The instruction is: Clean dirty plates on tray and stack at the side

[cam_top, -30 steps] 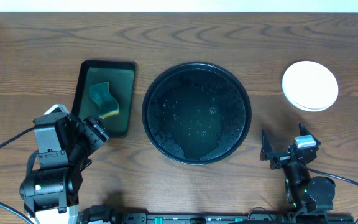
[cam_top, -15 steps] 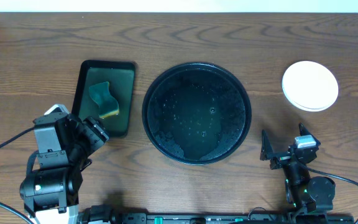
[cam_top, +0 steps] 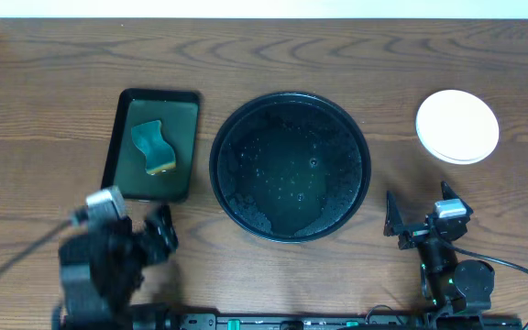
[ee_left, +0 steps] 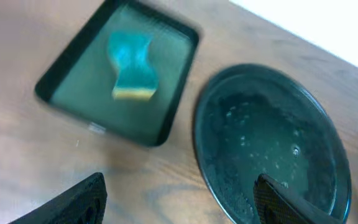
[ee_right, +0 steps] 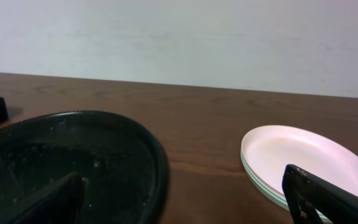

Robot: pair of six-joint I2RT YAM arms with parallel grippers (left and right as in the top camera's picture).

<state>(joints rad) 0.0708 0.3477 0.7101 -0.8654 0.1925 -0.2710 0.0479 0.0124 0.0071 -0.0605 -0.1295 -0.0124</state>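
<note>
The stack of small round glossy plates (cam_top: 457,126) stands on the brown wood-grain worktop (cam_top: 53,82), on the robot's right-hand side toward the far edge. The top plate is white. In the right wrist view the stack (ee_right: 303,163) shows pale mint edges beneath the white rim; the exact number of layers cannot be told. The stack is apart from the large round black tray (cam_top: 290,165), with bare worktop between them.

The large round black tray sits at the centre of the worktop. Its glossy inner surface is speckled with bright spots and carries a wet-looking sheen (ee_left: 272,143).

The right end effector (cam_top: 418,215) is positioned near the front edge of the worktop, in front of the stack and to the right of the tray, touching neither. Its fingers (ee_right: 48,199) are spread wide and grip nothing.

To the left of the round tray lies a small rectangular black tray with a dark green inside (cam_top: 183,147). A teal sponge with a yellow underside (cam_top: 154,147) rests in it.

The left end effector (cam_top: 160,236) is in front of that rectangular tray and appears blurred in the overhead view. In the left wrist view its fingers (ee_left: 73,199) stand wide apart, with nothing between them.
</note>
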